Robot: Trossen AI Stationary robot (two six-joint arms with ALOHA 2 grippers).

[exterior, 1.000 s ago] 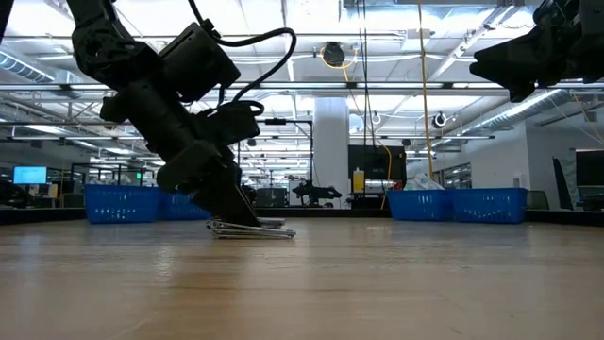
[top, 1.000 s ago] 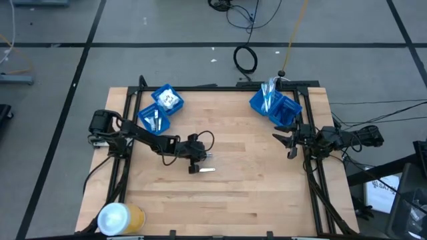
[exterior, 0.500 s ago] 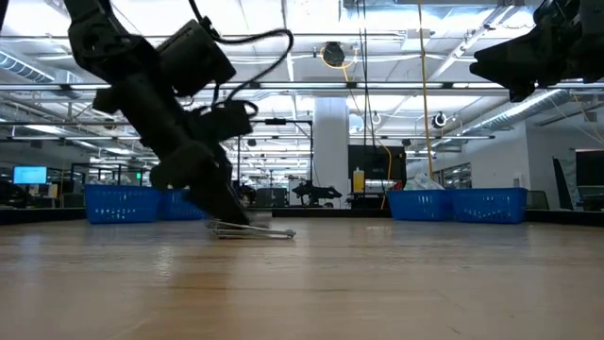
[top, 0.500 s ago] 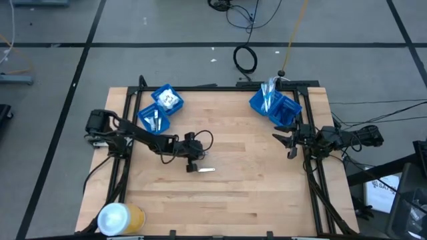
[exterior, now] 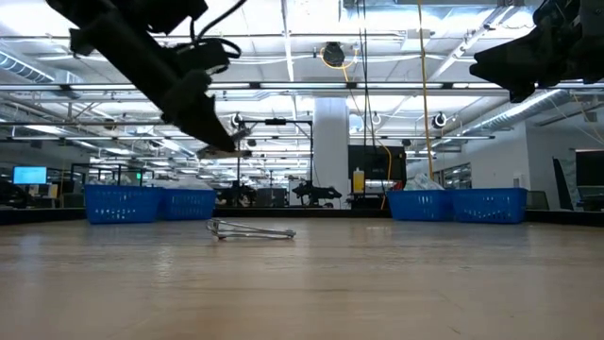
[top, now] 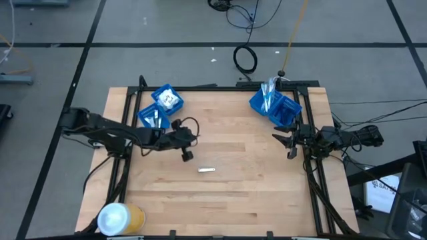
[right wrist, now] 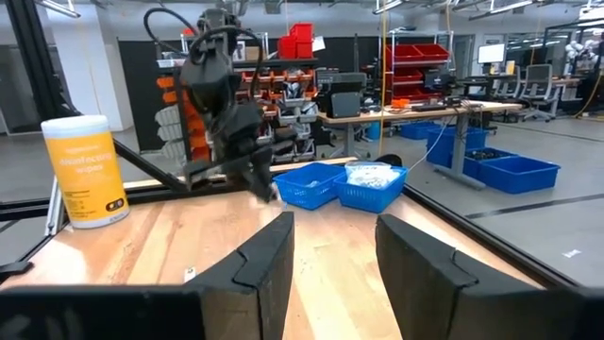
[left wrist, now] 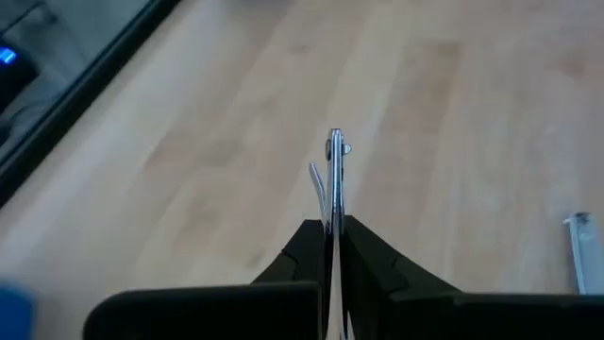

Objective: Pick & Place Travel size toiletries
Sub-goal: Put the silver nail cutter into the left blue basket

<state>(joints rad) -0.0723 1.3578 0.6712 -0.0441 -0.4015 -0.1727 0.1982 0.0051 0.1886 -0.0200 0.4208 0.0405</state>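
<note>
My left gripper [top: 187, 155] hangs above the middle-left of the table, shut on a thin silvery toiletry item [left wrist: 335, 170] that I see edge-on, sticking out past the fingertips. In the low view the gripper [exterior: 229, 148] is well above the wood. A second thin white item [top: 206, 169] lies flat on the table to its right; it shows in the low view [exterior: 252, 231] and the left wrist view [left wrist: 578, 247]. My right gripper [top: 288, 143] waits open at the table's right edge, with nothing between its fingers [right wrist: 330, 255]. My left gripper pinches the thin item's near end [left wrist: 335, 215] between its two fingers. The fingers slant downward from the table's left side and lie along the item. Its far end [left wrist: 337, 146] juts out ahead of the fingertips, lifted clear of the table.
Two blue bins [top: 160, 110] holding small items stand at the far left. Two more blue bins [top: 275, 105] stand at the far right. A yellow-and-white canister [top: 120, 218] stands at the near left corner. Bare wood lies across the middle and near side.
My left gripper has risen from the table and drawn back a little toward the left edge, tipping to a shallower slant. The thin item came up with it, lifted clear. The other white item stayed where it lay.
</note>
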